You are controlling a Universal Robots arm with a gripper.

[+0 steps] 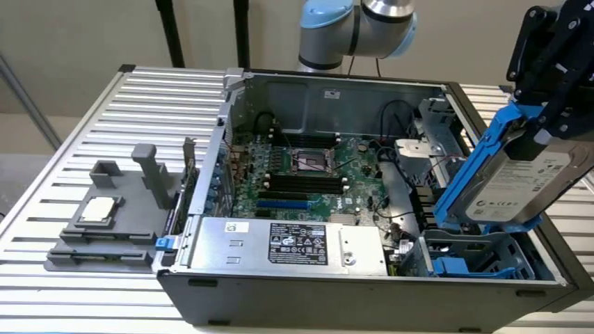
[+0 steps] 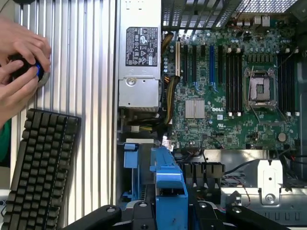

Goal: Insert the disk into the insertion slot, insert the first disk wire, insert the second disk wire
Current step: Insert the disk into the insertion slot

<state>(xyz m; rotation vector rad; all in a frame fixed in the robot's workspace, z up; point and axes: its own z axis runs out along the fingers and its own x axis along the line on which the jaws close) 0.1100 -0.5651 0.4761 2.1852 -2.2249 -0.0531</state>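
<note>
Exterior view's left: grey moulded plastic fixture (image 1: 111,240) with a square silver CPU (image 1: 99,211) seated in it, on the ribbed aluminium table (image 1: 83,125).

Centre: we see the open dark steel tower case (image 1: 371,296). Green motherboard (image 1: 320,170) lies flat on its floor. Boxy silver power supply (image 1: 288,243) with a black label runs along the near wall.

Exterior view's lower right: the insertion slot (image 1: 469,256), a blue-grey plastic cage with bright blue tabs, mouth facing up.

Just above it, the disk (image 1: 524,184): flat silver-grey slab, white label, blue plastic carrier round the edges. It's tilted steeply, long axis running from upper right down to lower left, low end at the slot mouth. We can't tell if it's touching.

The black gripper (image 1: 546,129) has its jaws partway closed, clamped on the disk's upper end.

Wrist view: the blue carrier edge sits gripped in the jaws. A person's hands (image 2: 19,57) and a black keyboard (image 2: 41,167) are on the table slats.
</note>
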